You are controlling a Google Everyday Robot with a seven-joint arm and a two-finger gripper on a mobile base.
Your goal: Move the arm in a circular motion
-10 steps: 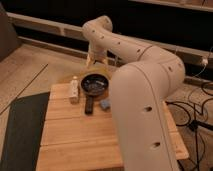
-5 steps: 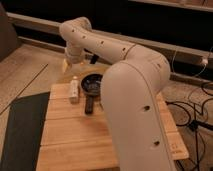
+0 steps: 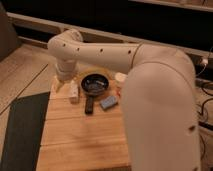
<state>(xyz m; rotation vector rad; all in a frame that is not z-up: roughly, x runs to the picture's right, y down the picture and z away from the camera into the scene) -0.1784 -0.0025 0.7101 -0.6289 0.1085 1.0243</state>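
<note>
The arm (image 3: pixel 150 95) is cream-white and very large. Its thick segment fills the right foreground. A thinner segment (image 3: pixel 100 50) reaches left across the back of the wooden table (image 3: pixel 85 142) to a rounded joint (image 3: pixel 67 42). From there the last segment drops toward the table's back left corner. The gripper (image 3: pixel 61 84) is at its lower end, just left of a small white bottle (image 3: pixel 74 92), and is mostly hidden by the wrist.
A black pan (image 3: pixel 95 84) with a dark handle sits at the back middle of the table. A blue object (image 3: pixel 108 103) lies to its right and a white cup (image 3: pixel 120 77) behind. A dark mat (image 3: pixel 20 130) lies left of the table. Cables (image 3: pixel 206 90) lie on the right.
The arm's far joint has swung further left and its end has moved toward the table's back left corner. The things on the table have not moved.
</note>
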